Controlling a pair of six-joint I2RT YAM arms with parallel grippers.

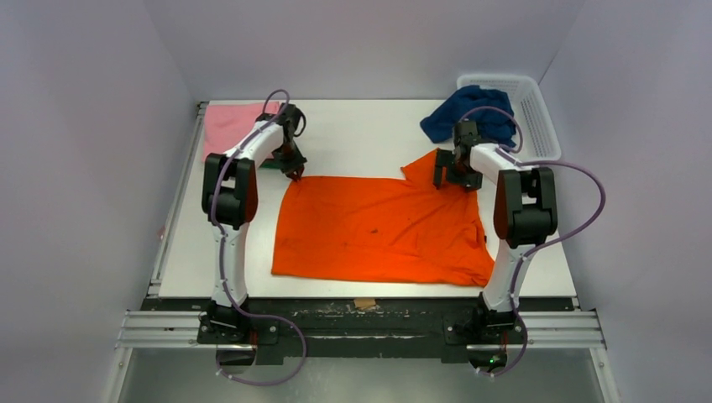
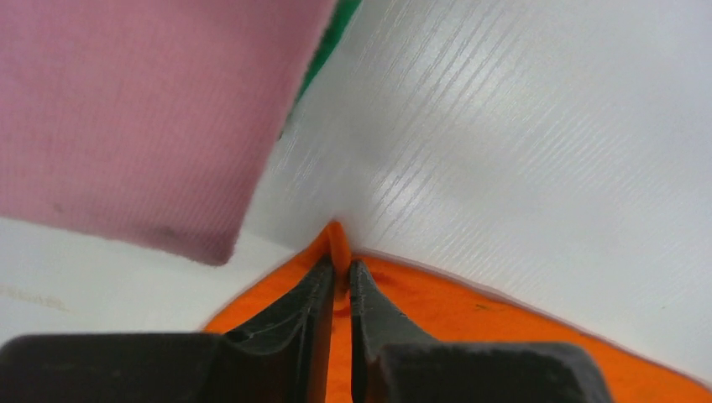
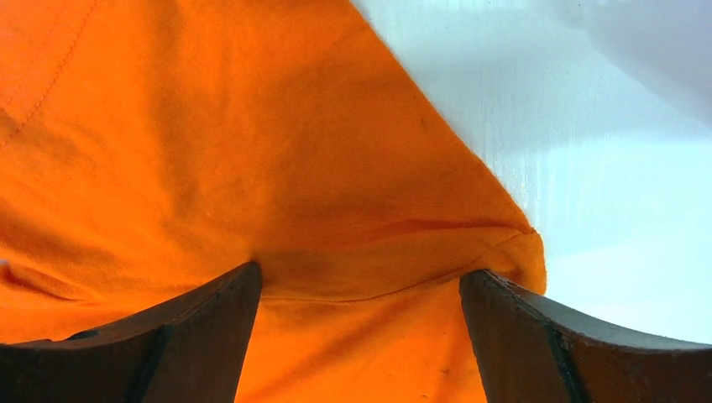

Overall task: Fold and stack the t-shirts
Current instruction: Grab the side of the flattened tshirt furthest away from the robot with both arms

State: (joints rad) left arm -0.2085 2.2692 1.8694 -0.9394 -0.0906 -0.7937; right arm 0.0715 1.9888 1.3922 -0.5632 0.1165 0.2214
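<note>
The bright orange t-shirt [image 1: 382, 228] lies spread flat on the white table. My left gripper [image 1: 295, 172] is shut on its far left corner [image 2: 337, 243], a thin pinch of cloth between the fingers. My right gripper [image 1: 447, 178] is open over the far right corner, its fingers [image 3: 210, 327] straddling an orange fold [image 3: 361, 277]. A folded pink t-shirt [image 1: 231, 124] lies at the far left, with a sliver of dark green t-shirt [image 2: 329, 46] under it. The navy blue t-shirt [image 1: 466, 113] hangs out of the basket.
A white mesh basket [image 1: 529, 109] stands at the far right corner. A small tan tape patch [image 1: 364, 303] sits on the table's near edge. Grey walls close in on both sides.
</note>
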